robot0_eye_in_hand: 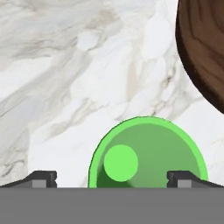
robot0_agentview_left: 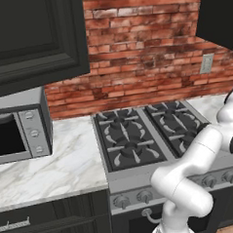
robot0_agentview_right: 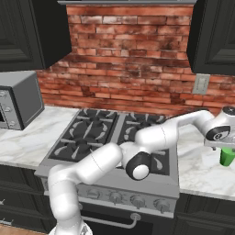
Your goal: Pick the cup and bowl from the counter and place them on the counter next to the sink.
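A bright green cup [robot0_eye_in_hand: 148, 155] stands upright on the white marble counter [robot0_eye_in_hand: 65, 87]; in the hand view I look straight down into it. My gripper [robot0_eye_in_hand: 117, 179] hangs open just above it, with one dark fingertip [robot0_eye_in_hand: 41, 179] left of the cup and the other at its right rim. The dark brown wooden bowl [robot0_eye_in_hand: 203, 48] lies beside the cup at the upper right. In the right base view the green cup [robot0_agentview_right: 226, 156] peeks out under the hand at the far right, on the counter [robot0_agentview_right: 202, 174] right of the stove. The sink is out of view.
A black gas stove [robot0_agentview_right: 105, 133] with several burners sits in the middle of the counter run. A grey microwave [robot0_agentview_left: 19, 129] stands on the left counter [robot0_agentview_left: 53, 166]. Dark wall cabinets [robot0_agentview_right: 213, 36] hang above, against a red brick wall [robot0_agentview_left: 143, 48].
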{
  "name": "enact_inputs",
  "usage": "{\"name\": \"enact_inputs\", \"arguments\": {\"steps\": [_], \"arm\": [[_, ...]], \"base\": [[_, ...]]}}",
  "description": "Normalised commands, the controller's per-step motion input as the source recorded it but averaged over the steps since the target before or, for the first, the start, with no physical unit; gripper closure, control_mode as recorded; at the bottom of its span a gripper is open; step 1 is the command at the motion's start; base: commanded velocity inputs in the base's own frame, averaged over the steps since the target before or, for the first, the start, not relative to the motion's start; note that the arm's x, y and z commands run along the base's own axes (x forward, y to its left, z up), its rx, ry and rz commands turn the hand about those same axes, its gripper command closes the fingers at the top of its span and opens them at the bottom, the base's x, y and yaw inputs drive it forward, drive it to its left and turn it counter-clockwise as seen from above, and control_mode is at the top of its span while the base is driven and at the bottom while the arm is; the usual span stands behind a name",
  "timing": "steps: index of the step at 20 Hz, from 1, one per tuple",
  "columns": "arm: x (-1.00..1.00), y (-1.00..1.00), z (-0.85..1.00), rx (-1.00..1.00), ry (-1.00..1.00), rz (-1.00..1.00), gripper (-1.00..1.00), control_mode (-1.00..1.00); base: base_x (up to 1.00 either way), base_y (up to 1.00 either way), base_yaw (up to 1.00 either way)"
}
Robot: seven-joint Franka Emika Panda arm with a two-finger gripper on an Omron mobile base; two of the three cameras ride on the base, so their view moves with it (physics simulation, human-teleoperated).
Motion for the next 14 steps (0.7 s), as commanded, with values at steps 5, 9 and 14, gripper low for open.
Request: {"name": "enact_inputs", "arguments": {"steps": [5,9,14], "arm": [[0.01,0.00,-0.21,0.03,0.03,0.02,-1.00,-1.00],[0.00,0.00,-0.16,0.05,0.03,0.02,-1.00,-1.00],[0.00,0.00,-0.01,0.00,0.00,0.00,1.00,-1.00]], "base": [[0.00,0.00,0.00],[0.00,0.00,0.00],[0.00,0.00,0.00]]}}
